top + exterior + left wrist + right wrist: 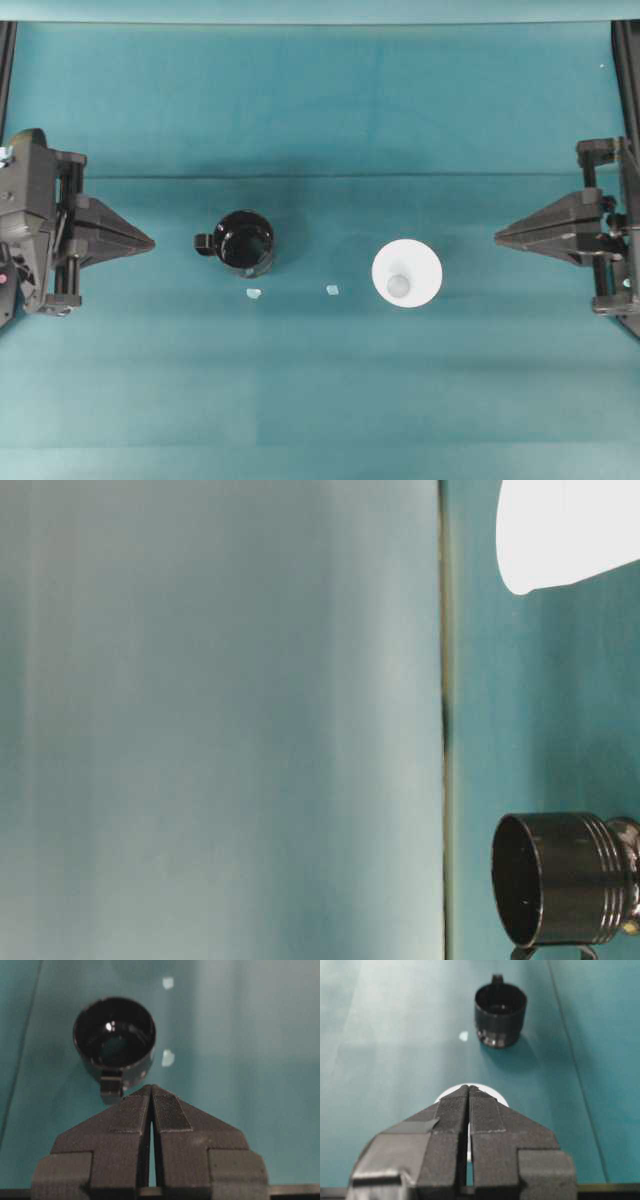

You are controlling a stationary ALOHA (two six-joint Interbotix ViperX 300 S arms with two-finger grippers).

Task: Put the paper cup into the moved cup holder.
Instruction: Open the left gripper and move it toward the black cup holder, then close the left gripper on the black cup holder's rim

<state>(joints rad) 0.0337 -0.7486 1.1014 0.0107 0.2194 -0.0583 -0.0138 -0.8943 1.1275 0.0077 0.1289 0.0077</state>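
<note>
The white paper cup (407, 273) stands upright right of the table's middle; the right wrist view shows only a sliver of its rim (445, 1095) behind the fingers. The glossy black cup holder (245, 241) stands to its left, its stubby handle pointing left, and it also shows in the left wrist view (115, 1040) and beyond the cup in the right wrist view (500, 1009). My left gripper (150, 241) is shut and empty at the left edge, pointing at the holder's handle. My right gripper (499, 237) is shut and empty at the right edge, well short of the cup.
Two small pale scraps (254, 294) (332, 290) lie on the teal cloth (320, 400) just in front of the holder and the gap between the cups. The table-level view shows the holder (560, 880) and part of the cup (560, 530) sideways.
</note>
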